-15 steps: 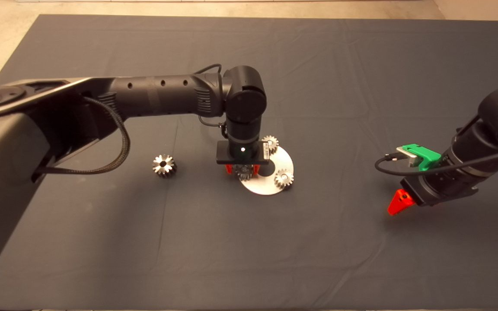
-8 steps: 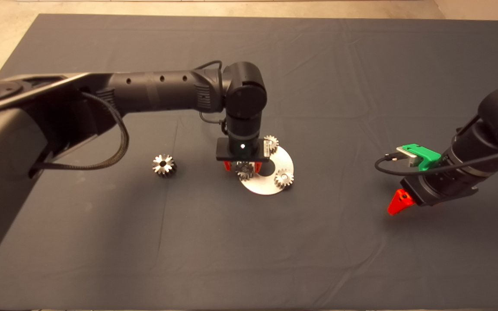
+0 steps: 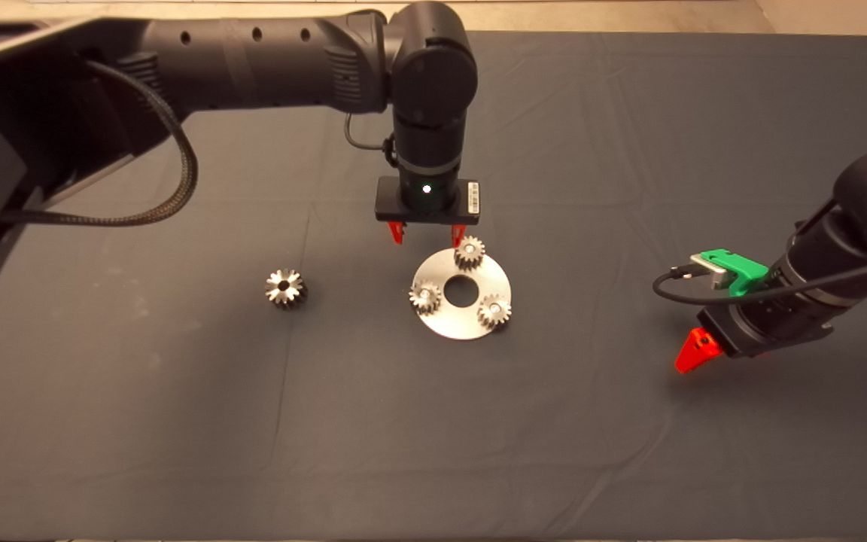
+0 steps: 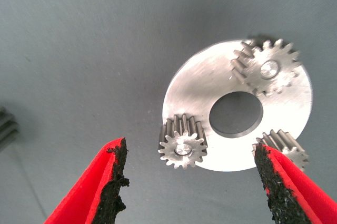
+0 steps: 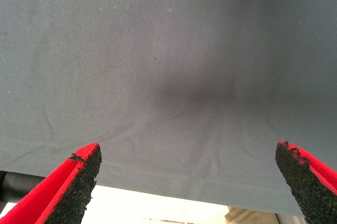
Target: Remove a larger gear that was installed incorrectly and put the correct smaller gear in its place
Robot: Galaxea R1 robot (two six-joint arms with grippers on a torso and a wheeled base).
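Observation:
The round metal plate [image 3: 471, 325] lies mid-mat and carries three small fine-toothed gears. The smaller gear [image 3: 426, 296] sits on the plate's left side; it also shows in the left wrist view [image 4: 182, 143] on the plate [image 4: 192, 92]. The other two gears [image 3: 470, 252] [image 3: 494, 310] sit at the plate's far and right sides. The larger gear [image 3: 285, 288], star-like, lies on the mat to the left of the plate. My left gripper [image 3: 427, 235] hangs above the plate's far-left edge, open and empty [image 4: 189, 153]. My right gripper [image 3: 693, 354] waits at the right, open [image 5: 187, 153].
The dark mat [image 3: 433, 436] covers the table; pale floor shows beyond its far edge. The left arm [image 3: 253, 53] spans the far left of the mat. A slice of the larger gear [image 4: 5, 129] shows in the left wrist view.
My left gripper opened, let go of the smaller gear on the plate's left side, and rose up and away toward the far side. The right arm has not moved.

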